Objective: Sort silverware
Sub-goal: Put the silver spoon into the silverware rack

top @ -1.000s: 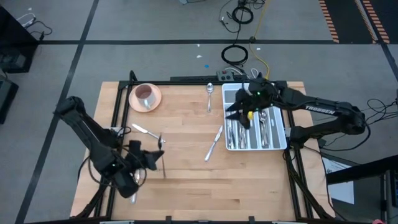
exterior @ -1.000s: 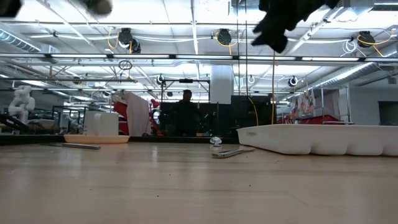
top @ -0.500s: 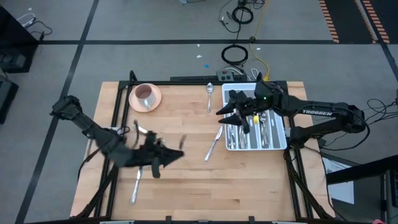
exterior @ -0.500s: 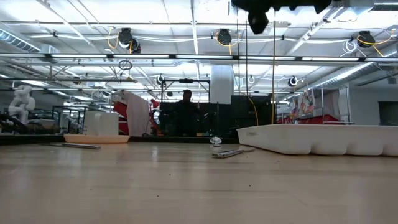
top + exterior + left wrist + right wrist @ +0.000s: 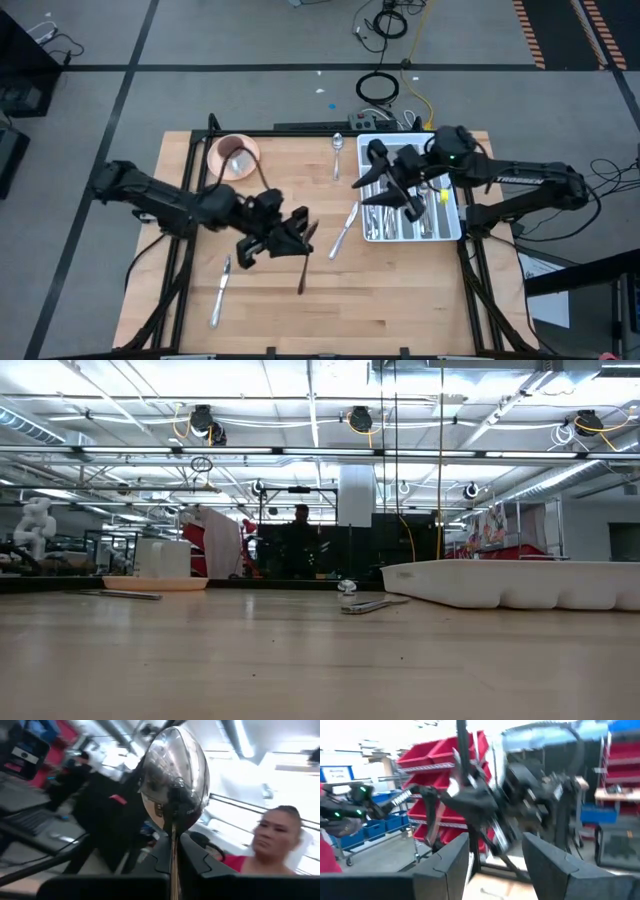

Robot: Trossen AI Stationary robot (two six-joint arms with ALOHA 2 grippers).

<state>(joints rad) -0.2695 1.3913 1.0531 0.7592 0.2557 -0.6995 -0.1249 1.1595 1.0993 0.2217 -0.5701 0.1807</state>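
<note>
The left gripper point(image 5: 290, 235) hangs over the middle of the desk point(image 5: 300, 300), clamped shut on a spoon point(image 5: 173, 780); in the left wrist view the bowl stands up between the fingers with the handle pinched low, a grip that probably keeps the piece steady while it is carried toward the tray. In the high view the spoon's handle shows as a dark line trailing toward six o'clock from that gripper. The white compartmented tray point(image 5: 452, 232) sits at the desk's three o'clock side and already holds several pieces lying lengthwise in its slots, so sorting looks well under way. The right gripper point(image 5: 385, 185) hovers at the tray's nine o'clock edge with its fingers spread and nothing between them, most likely free to fetch another piece. Loose silverware remains on the desk: a knife point(image 5: 343, 230) lies slanted just beside the tray at its nine o'clock side, a spoon point(image 5: 338, 155) rests near the twelve o'clock edge, and a knife point(image 5: 220, 292) lies toward seven o'clock. A pink saucer with a cup point(image 5: 234, 155) stands at eleven o'clock, well apart from the tray, presumably no part of the sorting.
</note>
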